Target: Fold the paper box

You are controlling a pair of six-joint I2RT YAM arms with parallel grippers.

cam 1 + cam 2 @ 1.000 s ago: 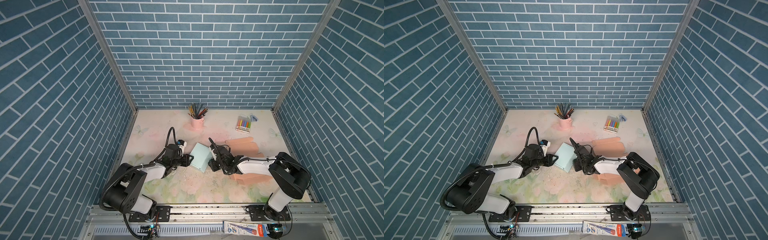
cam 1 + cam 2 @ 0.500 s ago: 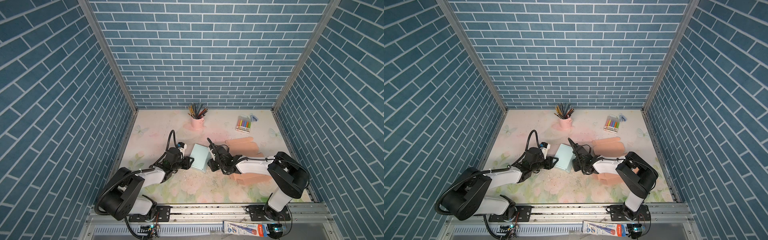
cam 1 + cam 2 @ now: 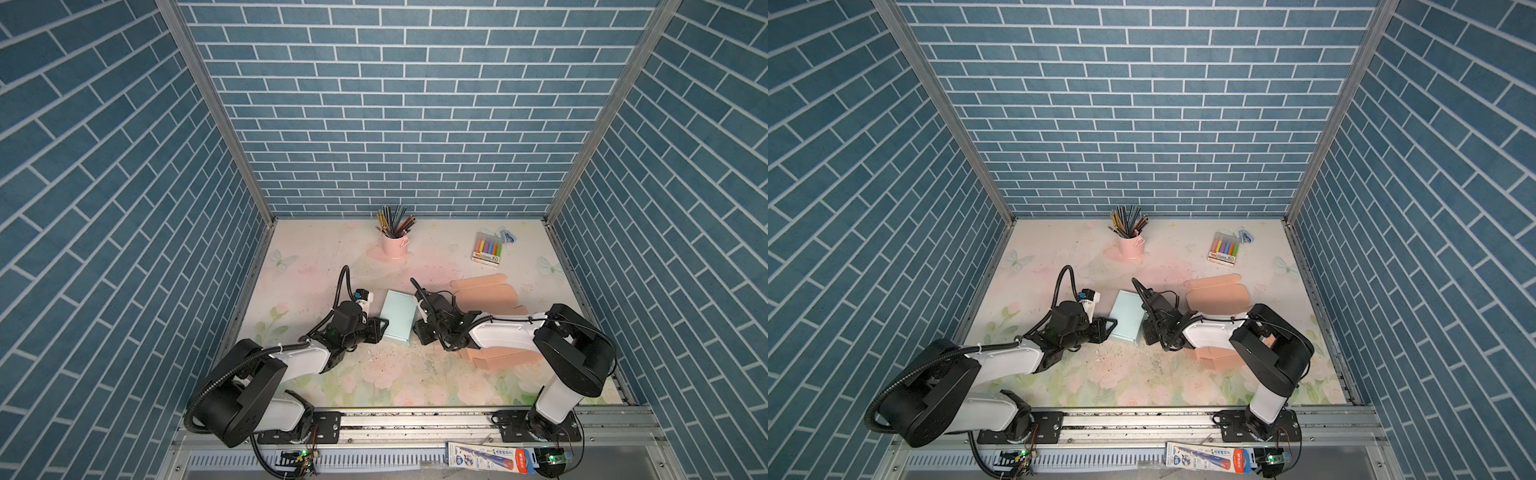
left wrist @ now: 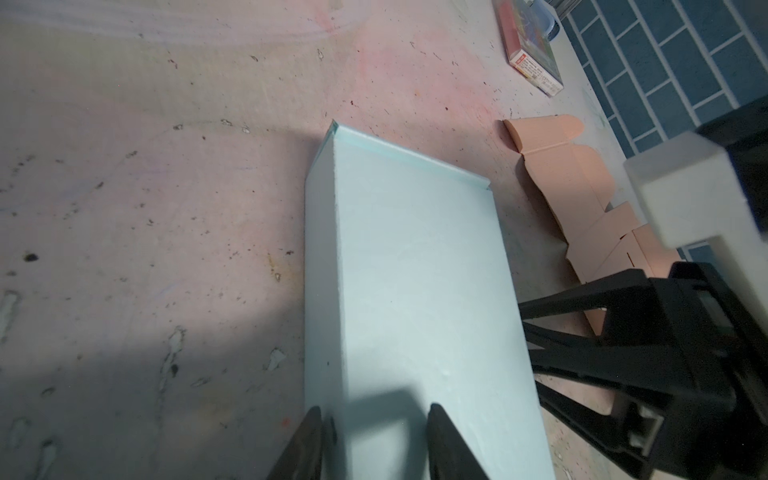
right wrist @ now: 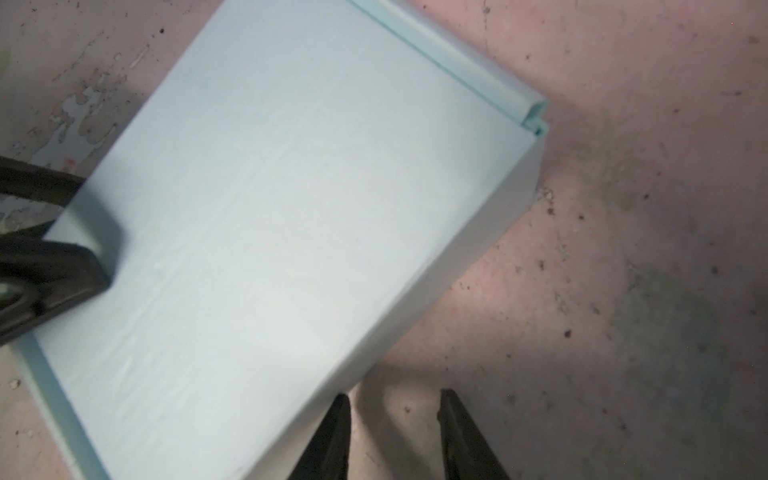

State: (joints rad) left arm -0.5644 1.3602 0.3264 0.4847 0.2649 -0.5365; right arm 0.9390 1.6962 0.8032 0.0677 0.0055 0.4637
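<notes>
The paper box [image 3: 398,316], pale blue and closed up, is lying flat near the middle of the table [image 3: 316,266] in both top views [image 3: 1126,318], its long sides running roughly from 12 to 6 o'clock. A second ago it was sitting more skewed, its far end swung toward 1 o'clock; it is now lying squarer between the two arms.

The fingers [image 4: 309,444] of the left gripper [image 3: 383,328] are standing spread at the box's 7 o'clock corner, one beside the side wall and one over the top face. Whether they are pressing the paper I cannot tell. The fingers [image 5: 332,440] of the right gripper [image 3: 419,332] are also standing spread, at the 5 o'clock corner. Bare table is showing between them, and the nearer one is sitting just beside the box's wall. The left gripper has shifted slightly toward 6 o'clock since the earlier frame.

The right wrist view is showing what the left cannot: a left finger from outside, overlapping the box's corner. The left wrist view, unlike the right, is taking in the right gripper's black fingers beside the box. It is also showing the peach cardboard [image 4: 561,178] lying at the box's 3 o'clock and the marker pack [image 4: 534,58] beyond it. Only the top views are showing the pink cup of pencils [image 3: 394,245] toward 12 o'clock.
</notes>
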